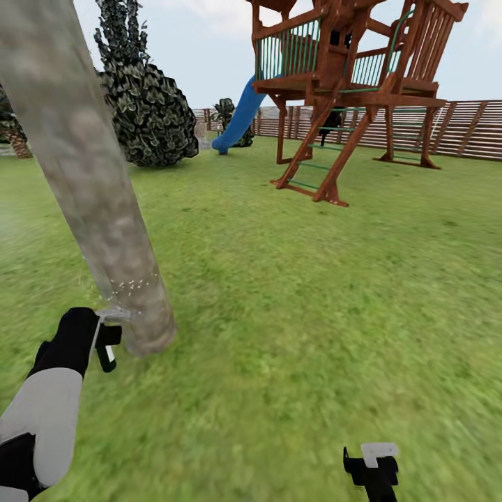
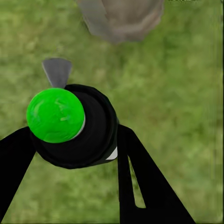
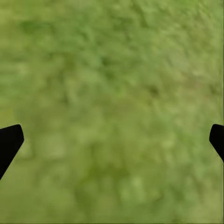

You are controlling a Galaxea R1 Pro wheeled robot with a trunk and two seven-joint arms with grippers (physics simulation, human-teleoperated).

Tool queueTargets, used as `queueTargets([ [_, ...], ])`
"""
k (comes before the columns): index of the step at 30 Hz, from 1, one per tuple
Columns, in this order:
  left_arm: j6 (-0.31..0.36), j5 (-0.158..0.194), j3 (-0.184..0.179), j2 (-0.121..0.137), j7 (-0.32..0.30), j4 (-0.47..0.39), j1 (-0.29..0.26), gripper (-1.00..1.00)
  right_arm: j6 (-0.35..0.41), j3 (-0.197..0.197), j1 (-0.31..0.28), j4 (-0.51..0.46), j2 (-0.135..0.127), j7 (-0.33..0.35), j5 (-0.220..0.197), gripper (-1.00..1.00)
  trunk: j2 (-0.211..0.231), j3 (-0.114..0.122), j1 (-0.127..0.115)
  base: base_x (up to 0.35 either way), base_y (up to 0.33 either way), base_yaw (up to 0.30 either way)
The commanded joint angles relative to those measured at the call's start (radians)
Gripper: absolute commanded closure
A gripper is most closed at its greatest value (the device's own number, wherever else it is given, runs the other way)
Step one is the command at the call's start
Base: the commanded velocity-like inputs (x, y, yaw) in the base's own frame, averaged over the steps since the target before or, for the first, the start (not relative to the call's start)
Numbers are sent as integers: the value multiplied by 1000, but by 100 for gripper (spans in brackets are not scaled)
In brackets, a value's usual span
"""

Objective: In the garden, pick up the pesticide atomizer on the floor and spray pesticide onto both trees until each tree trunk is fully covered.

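Note:
A thick tree trunk (image 1: 90,188) of blotchy grey-brown bark rises from the grass floor (image 1: 300,300) at the left and leans across the head view. White droplets speckle its bark low down, just above its foot. My left gripper (image 1: 104,341) is shut on the pesticide atomizer (image 2: 77,126), a dark round sprayer with a green cap and a small white mark. It sits right beside the trunk's base (image 2: 119,18), and a pale spray cone runs from it toward the bark. My right gripper (image 1: 373,467) hangs open over bare grass at the lower right.
A wooden play tower (image 1: 348,84) with a ladder and a blue slide (image 1: 240,115) stands ahead on the right. A dark bushy tree (image 1: 143,104) stands behind the trunk. A brown slatted fence (image 1: 460,129) closes the back of the lawn.

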Motion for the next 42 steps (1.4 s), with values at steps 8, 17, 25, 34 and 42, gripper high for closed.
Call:
queueTargets([
  [8,2,-20,12,-39,-12,-2,3,100,-2,7,0,0,-1,-1,-10,-100,0,-1,0,209,-218,3],
  [17,1,-15,10,-28,-8,-5,12,100,-2,8,0,0,0,-2,-10,-100,0,-1,0,77,-259,165],
  [25,1,-16,4,-50,-10,-16,9,100,-2,7,0,0,0,-2,-10,-100,0,-1,0,215,-208,277],
  [34,1,-17,4,-53,-4,-17,10,100,-2,8,0,0,0,-2,-10,-100,0,-1,0,166,-220,276],
  [42,2,-17,4,-54,-3,-18,10,100,-2,7,0,0,-1,-3,-10,-100,0,-1,0,67,-272,130],
])
